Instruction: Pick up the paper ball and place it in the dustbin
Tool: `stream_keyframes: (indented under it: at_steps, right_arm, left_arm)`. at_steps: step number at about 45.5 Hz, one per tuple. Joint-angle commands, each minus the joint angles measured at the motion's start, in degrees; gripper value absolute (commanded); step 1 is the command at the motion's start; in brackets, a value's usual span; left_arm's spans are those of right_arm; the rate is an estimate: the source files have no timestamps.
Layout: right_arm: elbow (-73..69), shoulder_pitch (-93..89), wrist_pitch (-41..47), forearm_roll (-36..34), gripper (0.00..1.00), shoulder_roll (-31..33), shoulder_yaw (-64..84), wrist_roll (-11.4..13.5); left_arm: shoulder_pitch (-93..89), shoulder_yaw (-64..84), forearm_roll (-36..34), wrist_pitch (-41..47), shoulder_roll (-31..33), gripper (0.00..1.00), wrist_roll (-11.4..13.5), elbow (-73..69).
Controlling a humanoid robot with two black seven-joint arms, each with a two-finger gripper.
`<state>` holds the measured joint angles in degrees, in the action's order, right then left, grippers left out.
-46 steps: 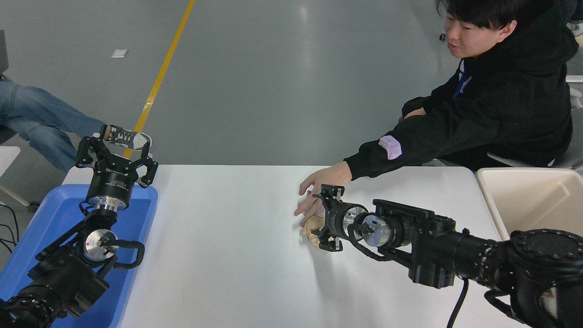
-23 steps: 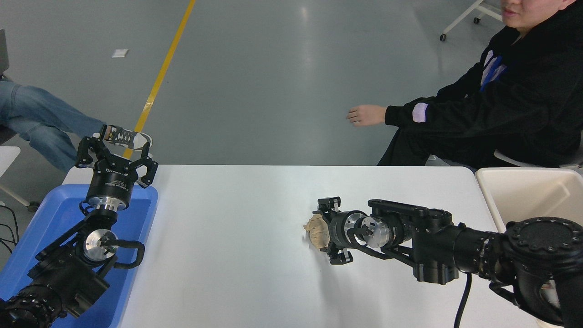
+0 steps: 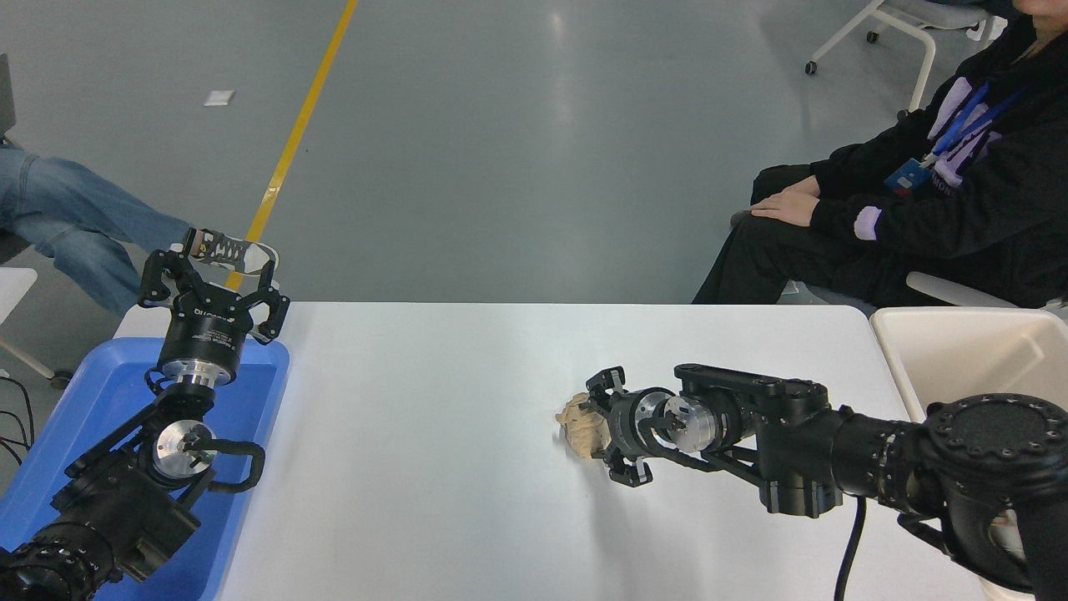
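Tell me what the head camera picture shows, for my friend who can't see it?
The robot's right gripper is around a crumpled tan paper ball in the middle of a white table. A cream dustbin waits at the table's right end, and the left gripper is parked over a blue tray. A person in black sits behind.

a: what can't we make out here?

b: the paper ball [image 3: 581,421] is half covered by the right gripper [image 3: 602,427]; we see only its left side, so we can't tell whether the fingers press on it.

a: and the dustbin [image 3: 959,355]?

b: cut off by the right edge, with the right arm [image 3: 834,451] across its near part. we can't see its bottom.

a: the left side?

b: the left arm [image 3: 125,492] runs out at the lower left corner and hides part of the blue tray [image 3: 250,417].

a: the people?

b: one person [image 3: 934,200] is cut off at the top right; of the other we see only a leg [image 3: 75,217] and a shoe.
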<state>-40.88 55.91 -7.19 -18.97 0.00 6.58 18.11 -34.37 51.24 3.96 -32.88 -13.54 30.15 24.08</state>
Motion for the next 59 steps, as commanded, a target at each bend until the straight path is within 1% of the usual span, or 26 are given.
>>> stream_keyframes:
  at_steps: [1, 2, 20, 23, 28, 30, 35, 41, 47, 54, 59]
  right_arm:
    - [-0.4, -0.2, 3.2, -0.4, 0.04, 0.0, -0.8, 0.0]
    - [-0.4, -0.2, 3.7, -0.5, 0.0, 0.0, -0.8, 0.0]
    - [-0.1, 3.2, 4.7, -0.3, 0.0, 0.0, -0.1, 1.0]
    - [-0.4, 4.6, 5.6, -0.3, 0.0, 0.0, 0.4, 2.2]
    - [-0.3, 6.5, 8.6, -0.2, 0.0, 0.0, 2.3, 5.5]
    - [-0.3, 8.0, 9.3, -0.1, 0.0, 0.0, 3.5, 6.4]
    - [-0.4, 11.5, 11.5, 0.2, 0.0, 0.0, 9.1, 8.0]
    - [-0.5, 17.5, 16.5, 0.6, 0.0, 0.0, 16.7, 8.4]
    - [-1.4, 21.7, 17.6, 2.2, 0.0, 5.3, 21.6, 8.4]
    - [-1.6, 24.9, 17.6, 5.7, 0.0, 11.8, 22.9, 8.3]
    - [-3.0, 29.9, 17.6, 6.0, 0.0, 14.7, 26.4, 8.2]
  left_arm:
    - [0.0, 0.0, 0.0, 0.0, 0.0, 0.99, 0.0, 0.0]
    - [0.0, 0.0, 0.0, 0.0, 0.0, 0.99, 0.0, 0.0]
    - [0.0, 0.0, 0.0, 0.0, 0.0, 0.99, 0.0, 0.0]
    - [0.0, 0.0, 0.0, 0.1, 0.0, 0.99, 0.0, 0.0]
    - [0.0, 0.0, 0.0, 0.1, 0.0, 0.99, 0.0, 0.0]
    - [0.0, 0.0, 0.0, 0.1, 0.0, 0.99, 0.0, 0.0]
    - [0.0, 0.0, 0.1, 0.1, 0.0, 0.99, 0.0, 0.0]
    - [0.0, 0.0, 0.0, 0.1, 0.0, 0.99, 0.0, 0.0]
    - [0.0, 0.0, 0.0, 0.1, 0.0, 0.99, 0.0, 0.0]
    - [0.0, -0.1, 0.0, 0.1, 0.0, 0.99, 0.0, 0.0]
    - [0.0, -0.1, 0.0, 0.1, 0.0, 0.99, 0.0, 0.0]
